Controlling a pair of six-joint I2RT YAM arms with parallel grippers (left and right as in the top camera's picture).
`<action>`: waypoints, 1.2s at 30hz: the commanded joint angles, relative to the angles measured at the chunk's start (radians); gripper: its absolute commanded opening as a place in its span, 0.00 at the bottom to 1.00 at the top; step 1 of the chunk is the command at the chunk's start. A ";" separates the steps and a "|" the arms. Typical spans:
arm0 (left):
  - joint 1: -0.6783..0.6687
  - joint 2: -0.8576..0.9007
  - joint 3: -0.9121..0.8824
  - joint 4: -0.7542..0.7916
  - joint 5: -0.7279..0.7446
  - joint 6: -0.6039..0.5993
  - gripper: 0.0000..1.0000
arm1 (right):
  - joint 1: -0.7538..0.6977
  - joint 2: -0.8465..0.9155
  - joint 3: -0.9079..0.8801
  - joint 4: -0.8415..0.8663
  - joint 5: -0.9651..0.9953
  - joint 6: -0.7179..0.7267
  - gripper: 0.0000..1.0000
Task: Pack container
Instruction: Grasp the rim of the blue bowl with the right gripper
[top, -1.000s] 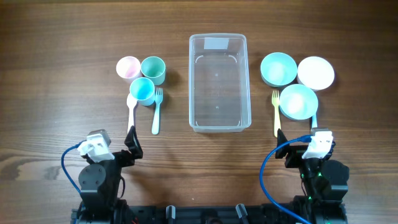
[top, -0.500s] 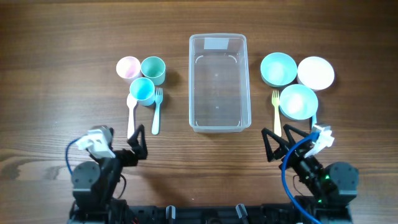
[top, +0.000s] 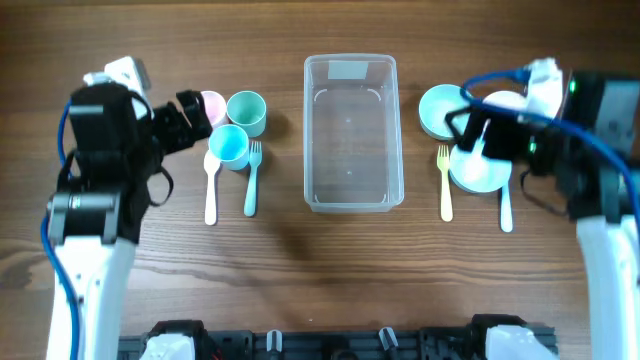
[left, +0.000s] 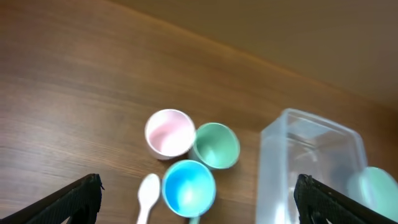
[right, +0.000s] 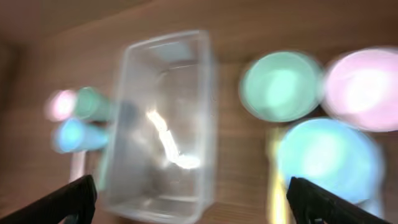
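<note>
The clear rectangular container (top: 350, 195) stands empty at the table's centre; it also shows in the left wrist view (left: 311, 155) and, blurred, in the right wrist view (right: 161, 124). Left of it are a pink cup (top: 212, 103), a green cup (top: 247, 110), a blue cup (top: 229, 145), a white spoon (top: 210, 190) and a pale blue fork (top: 251, 185). Right of it are a teal bowl (top: 438, 110), a pink bowl (top: 508, 100) and a blue bowl (top: 485, 172). My left gripper (top: 188, 115) hangs open above the cups (left: 198, 190). My right gripper (top: 468, 135) hangs open above the bowls (right: 193, 190).
A yellow fork (top: 445, 185) and a pale blue spoon (top: 505, 205) lie by the blue bowl. The right arm hides part of the pink bowl. Bare wooden table lies in front of the container and utensils.
Both arms have lifted from the table's front edge and swung away from it: the left now over the cups, the right over the bowls. Objects have not moved.
</note>
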 joint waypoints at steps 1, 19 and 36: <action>0.039 0.104 0.032 0.000 -0.111 0.042 1.00 | -0.013 0.137 0.131 -0.055 0.309 -0.077 1.00; 0.056 0.261 0.032 -0.051 -0.122 0.034 1.00 | -0.207 0.511 -0.100 -0.012 0.320 -0.086 0.87; 0.056 0.261 0.032 -0.051 -0.122 0.034 1.00 | -0.232 0.513 -0.325 0.306 0.317 0.012 0.47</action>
